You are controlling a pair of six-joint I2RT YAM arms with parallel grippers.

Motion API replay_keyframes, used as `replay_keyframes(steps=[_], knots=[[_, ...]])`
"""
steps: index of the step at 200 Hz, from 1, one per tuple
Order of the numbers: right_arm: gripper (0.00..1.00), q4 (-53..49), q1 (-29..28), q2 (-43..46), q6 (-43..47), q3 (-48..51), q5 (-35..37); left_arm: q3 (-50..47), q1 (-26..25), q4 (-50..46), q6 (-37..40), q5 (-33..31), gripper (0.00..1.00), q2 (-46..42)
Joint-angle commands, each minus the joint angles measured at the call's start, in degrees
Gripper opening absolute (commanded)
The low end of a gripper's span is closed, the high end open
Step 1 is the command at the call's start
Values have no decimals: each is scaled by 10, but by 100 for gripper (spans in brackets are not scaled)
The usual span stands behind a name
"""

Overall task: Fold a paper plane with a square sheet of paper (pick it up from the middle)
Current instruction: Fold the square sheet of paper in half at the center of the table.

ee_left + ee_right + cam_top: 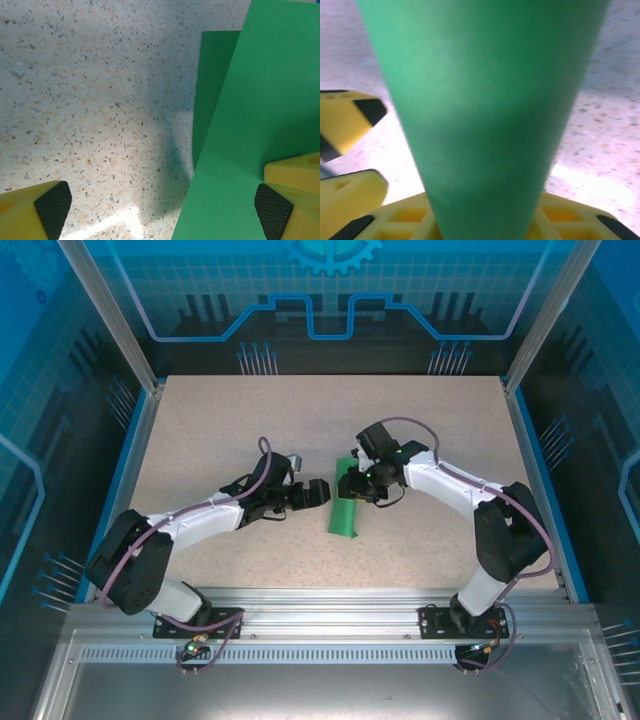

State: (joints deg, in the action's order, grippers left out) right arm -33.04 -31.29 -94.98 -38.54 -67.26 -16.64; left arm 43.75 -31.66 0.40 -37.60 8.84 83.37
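Folded paper point(485, 115) hides the right gripper's point(357, 487) grip.

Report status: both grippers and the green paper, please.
Left gripper open at edge of folded green paper. Right gripper part open by it. Nothing in the way.

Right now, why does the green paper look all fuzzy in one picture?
Right wrist view: the green paper sits very close to the lens, so it blurs, and glare whitens the table beside it. Left wrist view: paper edges sharp, soft shadow underneath. Top external view: even light.
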Motion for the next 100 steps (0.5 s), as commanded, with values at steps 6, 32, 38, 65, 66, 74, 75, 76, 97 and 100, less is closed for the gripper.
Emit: replay_keyframes(steps=[6,32,38,65,66,74,75,76,97,100], knots=[[40,80,31,19,-1,40,-118,10,2,-21,-8,-3,98,-38],[41,62,67,-3,33,59,-127,3,2,-31,-12,15,98,-55],[41,69,79,-11,38,69,-136,2,2,-32,-14,19,99,-60],[41,39,119,-52,87,83,-126,-9,-3,-36,-26,31,99,-79],[41,39,120,-53,89,83,-125,-10,-4,-36,-27,31,99,-80],[42,31,128,-63,101,83,-117,-11,-5,-38,-30,30,98,-83],[42,28,128,-64,103,83,-117,-11,-5,-38,-30,30,98,-84],[43,27,129,-65,104,83,-116,-10,-6,-39,-31,30,98,-83],[51,4,143,-75,135,79,-101,-8,-9,-41,-40,25,98,-83],[53,1,145,-76,138,79,-98,-7,-10,-41,-41,25,99,-82]])
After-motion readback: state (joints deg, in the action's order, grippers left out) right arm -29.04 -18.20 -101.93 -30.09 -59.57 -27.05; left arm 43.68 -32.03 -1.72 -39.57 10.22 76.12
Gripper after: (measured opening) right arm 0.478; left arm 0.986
